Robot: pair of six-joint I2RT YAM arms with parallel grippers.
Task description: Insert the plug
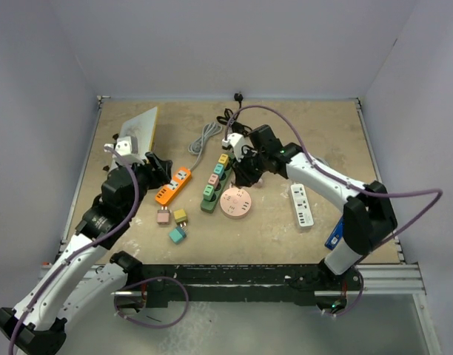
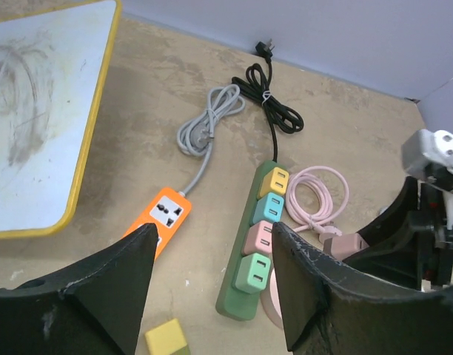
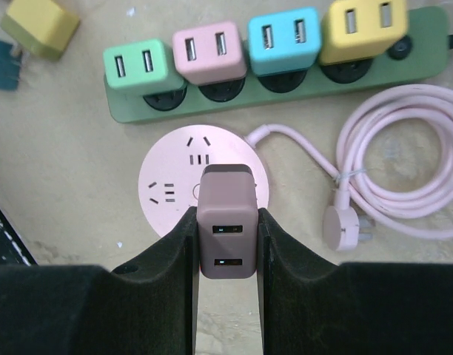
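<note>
Well left of the round pink plastic socket disc [image 1: 236, 204], the left gripper [image 1: 157, 167] hangs with jaws spread wide and empty near the orange plastic power strip [image 1: 173, 186], its arm folded low. Over that disc the right gripper [image 3: 226, 214], arm stretched in from the right, is clamped on the dusty-pink boxy charger plug [image 3: 226, 244], whose two ports only the right wrist view shows.

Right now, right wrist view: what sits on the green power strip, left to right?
Green charger → pink charger → blue charger → yellow charger, all plugged into the power strip. The right gripper holds a separate mauve charger below.
</note>
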